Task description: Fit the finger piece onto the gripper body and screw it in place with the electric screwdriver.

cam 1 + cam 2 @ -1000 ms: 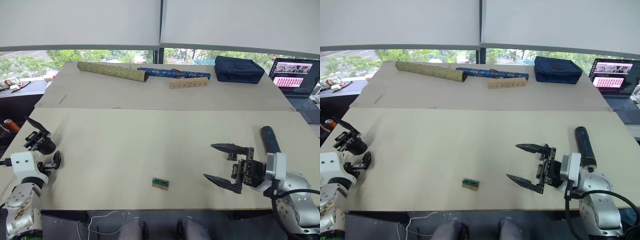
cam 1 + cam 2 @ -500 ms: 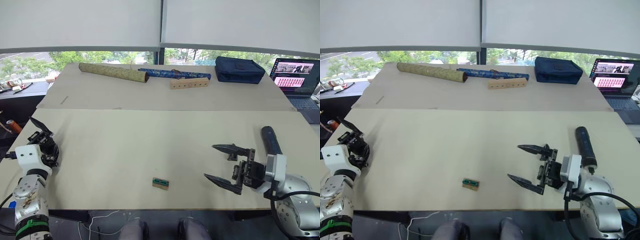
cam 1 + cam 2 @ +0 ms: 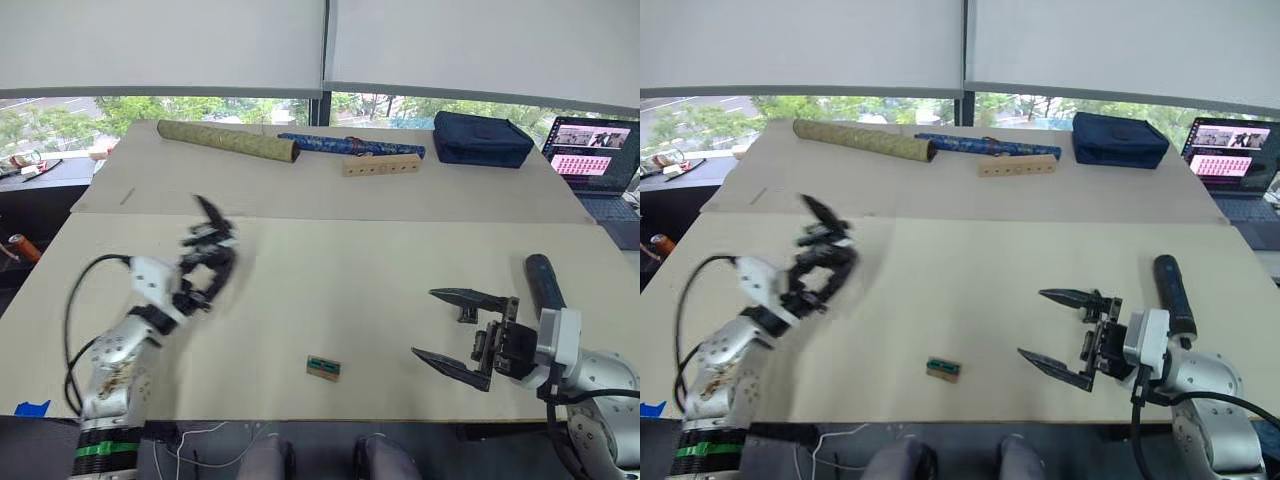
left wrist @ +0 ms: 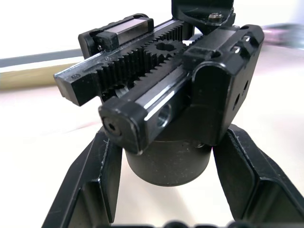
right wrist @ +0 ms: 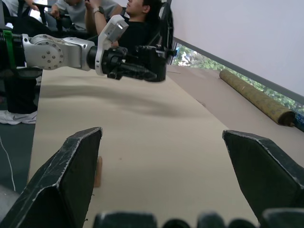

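Note:
My left gripper (image 3: 203, 272) is raised above the table's left half and shut on the gripper body (image 3: 207, 245), a black block with a pointed finger sticking up. In the left wrist view the gripper body (image 4: 161, 95) shows toothed racks and a round base clamped between my two fingers (image 4: 92, 185). My right gripper (image 3: 424, 322) rests open and empty near the table's front right. The electric screwdriver (image 3: 543, 280), a dark cylinder, lies just behind that arm. I cannot make out the finger piece as a separate thing.
A small tan block with a green top (image 3: 322, 368) lies near the front edge, left of my right gripper. On the far table lie an olive roll (image 3: 226, 141), a blue roll (image 3: 345, 145), a wooden block with holes (image 3: 380, 165), a navy bag (image 3: 483, 139) and a laptop (image 3: 592, 150). People sit beyond the table (image 5: 133, 19).
My left arm has swung from the table's left edge up and toward the middle, carrying the gripper body off the table. The right arm has stayed put.

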Motion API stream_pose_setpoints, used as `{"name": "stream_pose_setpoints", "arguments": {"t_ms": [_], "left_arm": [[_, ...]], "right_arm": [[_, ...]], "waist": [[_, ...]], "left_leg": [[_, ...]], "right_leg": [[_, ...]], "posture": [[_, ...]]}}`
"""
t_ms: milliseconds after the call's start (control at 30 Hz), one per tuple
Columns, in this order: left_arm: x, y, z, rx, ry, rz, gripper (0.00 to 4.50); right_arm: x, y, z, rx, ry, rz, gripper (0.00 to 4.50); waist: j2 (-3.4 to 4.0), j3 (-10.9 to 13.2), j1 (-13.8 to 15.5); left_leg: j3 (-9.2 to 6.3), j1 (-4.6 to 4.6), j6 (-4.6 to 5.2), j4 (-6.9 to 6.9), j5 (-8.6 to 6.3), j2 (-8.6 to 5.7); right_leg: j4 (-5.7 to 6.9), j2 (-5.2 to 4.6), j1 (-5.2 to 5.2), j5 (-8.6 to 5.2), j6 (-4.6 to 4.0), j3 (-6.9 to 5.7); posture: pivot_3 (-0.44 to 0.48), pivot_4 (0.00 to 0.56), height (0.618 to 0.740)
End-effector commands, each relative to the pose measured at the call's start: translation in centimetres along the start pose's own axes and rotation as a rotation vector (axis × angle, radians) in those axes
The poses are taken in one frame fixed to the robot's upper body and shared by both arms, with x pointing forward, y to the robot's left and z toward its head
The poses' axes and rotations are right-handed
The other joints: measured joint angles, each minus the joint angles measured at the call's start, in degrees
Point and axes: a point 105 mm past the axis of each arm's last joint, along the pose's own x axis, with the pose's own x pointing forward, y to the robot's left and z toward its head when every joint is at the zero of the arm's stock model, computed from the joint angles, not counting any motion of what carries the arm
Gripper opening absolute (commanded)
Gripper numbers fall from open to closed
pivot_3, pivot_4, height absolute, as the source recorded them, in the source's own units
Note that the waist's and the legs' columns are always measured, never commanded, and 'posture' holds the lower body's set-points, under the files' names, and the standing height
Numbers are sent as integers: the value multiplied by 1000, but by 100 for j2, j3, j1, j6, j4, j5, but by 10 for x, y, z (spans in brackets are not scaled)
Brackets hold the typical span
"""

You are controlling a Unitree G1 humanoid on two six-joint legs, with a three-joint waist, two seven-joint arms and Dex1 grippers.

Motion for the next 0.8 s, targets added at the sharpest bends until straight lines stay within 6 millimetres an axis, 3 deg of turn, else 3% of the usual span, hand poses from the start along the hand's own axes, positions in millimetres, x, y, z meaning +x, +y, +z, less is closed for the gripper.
{"name": "stream_pose_setpoints", "arguments": {"t_ms": [33, 200, 500, 800], "left_arm": [[15, -27, 7, 86, -33, -130, 2309], [39, -51, -2, 129, -27, -198, 2309], [61, -82, -22, 83, 21, -322, 2309], [66, -80, -43, 51, 85, -325, 2309]], "right_arm": [[-2, 0, 9, -39, 1, -5, 4500], [-6, 6, 9, -22, 27, 1, 4500], [-24, 17, -2, 32, 81, 7, 4500], [-45, 23, -9, 44, 118, -3, 4500]], "waist": [[1, 1, -19], [7, 5, 17], [8, 4, 57], [40, -14, 112]], "left_leg": [[0, 0, -1, -1, 1, 1], [-6, -1, 8, 0, -3, 1], [-8, -6, 53, 8, -27, -4], [-11, 6, 65, 17, -33, -5]], "right_leg": [[2, 5, -2, 0, 0, 2], [9, 7, -3, 0, -1, 1], [0, 1, 1, 0, 2, 0], [2, -2, 18, 3, 6, 1]], "posture": [[0, 150, 740], [0, 150, 740], [0, 150, 740], [0, 150, 740]]}}
